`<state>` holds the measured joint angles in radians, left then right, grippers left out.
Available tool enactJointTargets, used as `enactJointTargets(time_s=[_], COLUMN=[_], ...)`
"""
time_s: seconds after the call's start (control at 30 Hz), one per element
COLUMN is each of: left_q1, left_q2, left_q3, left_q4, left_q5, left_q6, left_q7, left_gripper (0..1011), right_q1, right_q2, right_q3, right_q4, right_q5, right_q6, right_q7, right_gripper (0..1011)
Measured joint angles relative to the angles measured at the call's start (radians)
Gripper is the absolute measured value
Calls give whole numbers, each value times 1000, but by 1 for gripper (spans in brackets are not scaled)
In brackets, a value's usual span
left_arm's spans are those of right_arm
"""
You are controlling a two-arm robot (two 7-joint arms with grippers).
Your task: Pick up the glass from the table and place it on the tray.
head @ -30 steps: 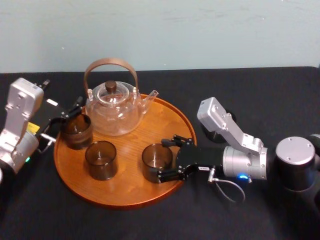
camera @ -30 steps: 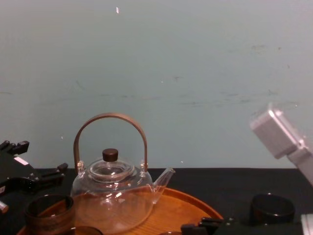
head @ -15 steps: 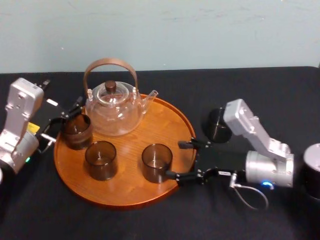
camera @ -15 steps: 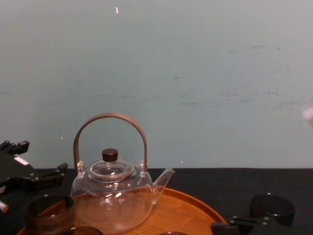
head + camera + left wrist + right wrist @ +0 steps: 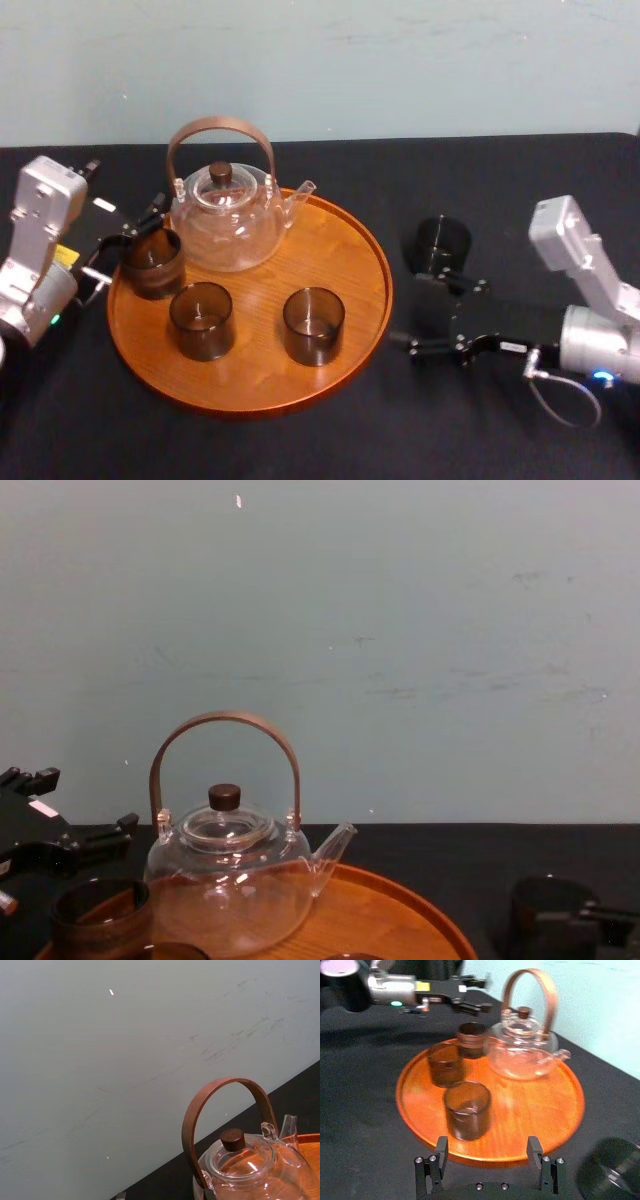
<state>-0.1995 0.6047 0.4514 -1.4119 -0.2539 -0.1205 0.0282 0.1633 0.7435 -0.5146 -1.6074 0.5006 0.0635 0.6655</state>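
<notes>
Head view: the right gripper (image 5: 408, 308), fingers spread and holding nothing, had drawn back off the large round orange-brown wooden tray (image 5: 340, 240) onto the black table cloth (image 5: 500, 180) at lower right. It left the small dark smoky glass tumbler (image 5: 313, 325) upright on the tray at lower centre, so placement was judged complete. A second dark tumbler (image 5: 437, 244) stood on the cloth right of the tray, likely next. The left gripper (image 5: 135, 245), fingers apart, remained beside a third tumbler (image 5: 152, 262) at the tray's left edge. Left wrist view: the clear glass teapot with curved brown handle (image 5: 245, 1165) sat at lower right. Right wrist view: the placed tumbler stood just beyond the open fingers. Chest view: a scuffed pale green wall (image 5: 400, 630) filled the upper frame.
</notes>
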Motion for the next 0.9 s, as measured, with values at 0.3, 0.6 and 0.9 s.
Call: enactJointTargets(time_s=[0.3,0.6,0.9], left_q1=[0,0,0], left_q2=[0,0,0], left_q3=[0,0,0], left_q4=[0,0,0], left_q5=[0,0,0], left_q6=[0,0,0], left_q7=[0,0,0], left_gripper=[1001,1001,1001], right_q1=[-53,-80,-81], right_q2=[13,-11,-40], right_q3=[81,151,189], right_q4=[0,23,43], right_q5=[21,24,20], right_q6=[21,71,103], right_q7=[-92,-192,-236], right_gripper=[1002,1002,1002])
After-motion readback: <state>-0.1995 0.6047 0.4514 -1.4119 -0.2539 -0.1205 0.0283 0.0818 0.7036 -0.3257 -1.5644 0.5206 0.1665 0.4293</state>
